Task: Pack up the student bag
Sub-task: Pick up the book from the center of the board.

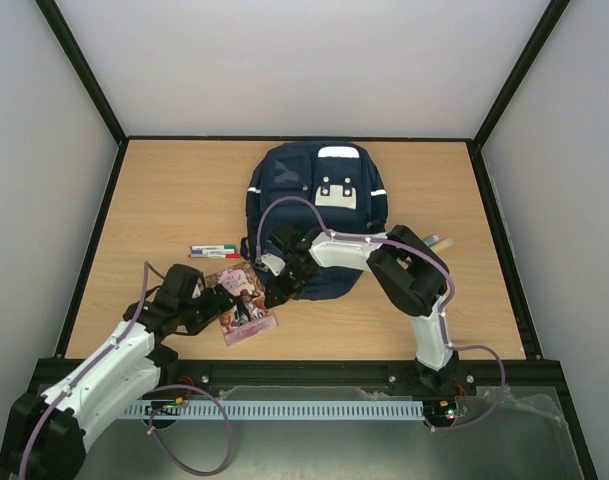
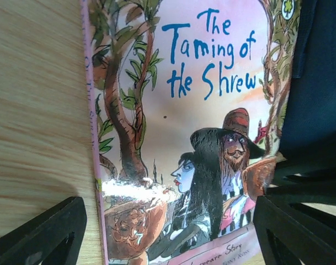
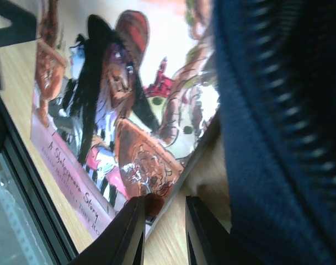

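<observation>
The left tool (image 2: 168, 236) stands wide, one finger on either side of the picture book (image 2: 212, 138) on the table (image 2: 35, 110). The right tool (image 3: 165, 208) is narrow, with the book's corner at its fingertips; whether it grips I cannot tell. The student bag (image 1: 319, 200) lies just beside the right tool, beyond the left tool.

Bright even light; glare streaks the book (image 2: 195, 138); student bag (image 3: 278, 127) blurred close-up.
</observation>
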